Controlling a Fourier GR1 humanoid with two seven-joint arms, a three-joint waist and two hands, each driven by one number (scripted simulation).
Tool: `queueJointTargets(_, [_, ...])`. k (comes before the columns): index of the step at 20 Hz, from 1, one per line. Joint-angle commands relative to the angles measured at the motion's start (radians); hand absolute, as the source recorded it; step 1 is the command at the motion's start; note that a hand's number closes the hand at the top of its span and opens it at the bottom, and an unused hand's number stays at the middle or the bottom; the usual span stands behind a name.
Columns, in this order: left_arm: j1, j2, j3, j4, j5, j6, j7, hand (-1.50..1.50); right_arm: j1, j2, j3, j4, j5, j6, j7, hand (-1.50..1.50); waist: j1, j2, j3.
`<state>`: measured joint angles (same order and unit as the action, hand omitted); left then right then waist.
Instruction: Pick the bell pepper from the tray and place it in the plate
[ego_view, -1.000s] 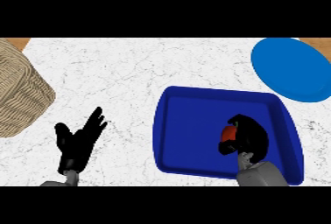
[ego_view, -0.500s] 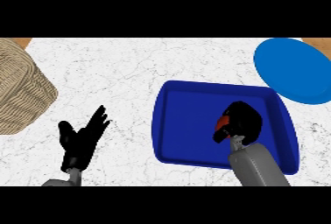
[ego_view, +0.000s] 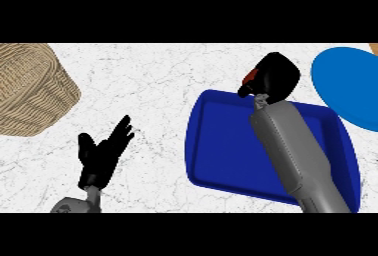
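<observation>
My right hand (ego_view: 275, 76) is curled round a red bell pepper (ego_view: 251, 76), of which only a small red patch shows at the hand's left side. The hand is raised over the far edge of the dark blue tray (ego_view: 221, 150), its grey forearm stretching across the tray. A lighter blue plate (ego_view: 343, 90) lies to the right of the hand, partly cut off by the view's right edge. My left hand (ego_view: 103, 152) rests open at the lower left, fingers up, away from the tray.
A woven wicker basket (ego_view: 33, 90) stands at the far left on the white marbled counter (ego_view: 148, 75). Bare counter lies between the basket and the tray.
My right hand has lifted the pepper out of the tray's middle and carried it away from me, toward the tray's far edge and closer to the plate. The left hand has stayed put.
</observation>
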<state>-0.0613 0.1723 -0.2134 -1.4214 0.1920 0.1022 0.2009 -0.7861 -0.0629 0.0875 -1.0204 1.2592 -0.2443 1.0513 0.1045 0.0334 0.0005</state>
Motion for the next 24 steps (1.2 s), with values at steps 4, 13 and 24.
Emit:
queueJointTargets(4, [0.000,0.003,0.012,0.017,0.001,-0.001,-0.004,0.00,-0.178,-0.024,-0.095,0.153,0.193,-0.279,0.155,1.50,-0.003,0.002,-0.001])
queueJointTargets(13, [0.048,-0.011,-0.005,-0.006,-0.023,0.027,-0.013,0.00,-0.151,-0.026,-0.278,0.204,0.327,-0.594,0.203,1.50,-0.032,-0.007,0.001])
queueJointTargets(24, [0.049,-0.005,0.020,-0.014,-0.007,0.018,-0.002,0.00,-0.082,-0.205,-0.507,0.380,0.399,-0.876,0.081,1.50,-0.055,-0.008,0.002])
